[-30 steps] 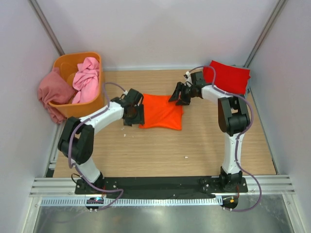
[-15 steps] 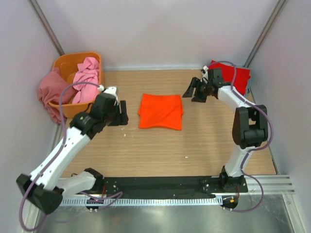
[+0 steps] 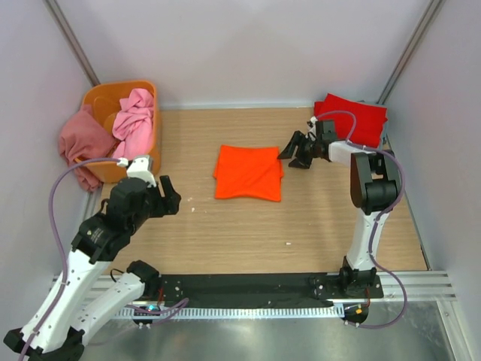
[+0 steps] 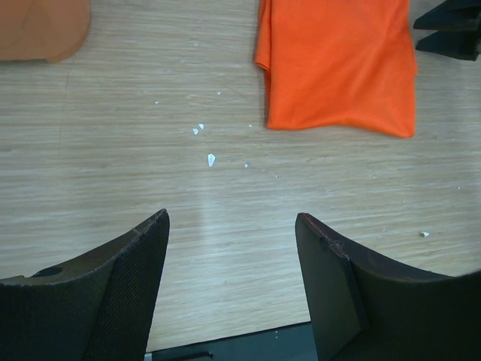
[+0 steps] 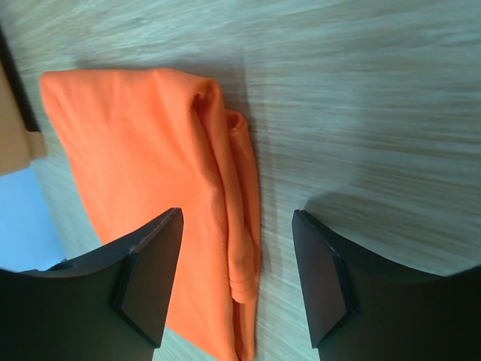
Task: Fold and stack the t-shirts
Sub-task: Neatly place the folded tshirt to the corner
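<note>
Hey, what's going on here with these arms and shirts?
Neither arm holds anything. A folded orange t-shirt lies on the table; the right gripper hovers open at its right edge, the left gripper open over bare wood. A folded red t-shirt sits in the far right corner. A pink t-shirt and a dusty rose t-shirt hang unfolded from the orange tub.

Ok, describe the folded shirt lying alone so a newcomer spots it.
On the wooden table, look near the middle: the bright orange t-shirt, folded flat. Its neighbours differ: the red t-shirt sits at the far right corner, the pink shirts crowd the tub.
</note>
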